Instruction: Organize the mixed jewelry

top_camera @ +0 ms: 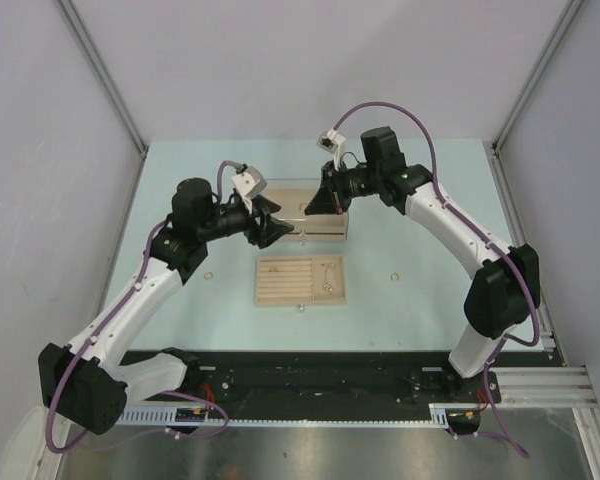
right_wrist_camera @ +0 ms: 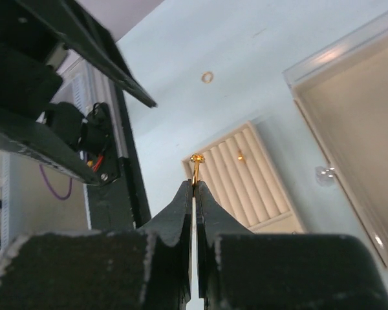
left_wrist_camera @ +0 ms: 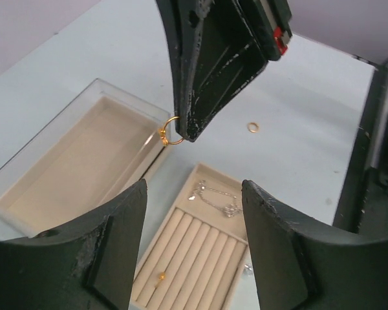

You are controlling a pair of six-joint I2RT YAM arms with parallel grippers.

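Observation:
My right gripper (right_wrist_camera: 194, 184) is shut on a small gold ring (right_wrist_camera: 196, 163) and holds it in the air above the near edge of the clear-lidded beige box (left_wrist_camera: 71, 161). The same ring (left_wrist_camera: 170, 131) shows at its fingertips in the left wrist view. My left gripper (left_wrist_camera: 194, 187) is open and empty, close in front of the right one (top_camera: 313, 207). Below lies the beige slotted tray (top_camera: 280, 295). It holds a silvery chain (left_wrist_camera: 216, 199) in its end compartment and a gold stud (left_wrist_camera: 160, 276) in a slot. Loose gold rings lie on the table at the left (top_camera: 208, 274) and right (top_camera: 394, 274).
A tiny silvery piece (top_camera: 300, 308) lies on the table by the tray's near edge. The open box (top_camera: 315, 222) sits behind the tray, under both grippers. Grey walls close the back and sides. A black rail (top_camera: 310, 380) runs along the near edge.

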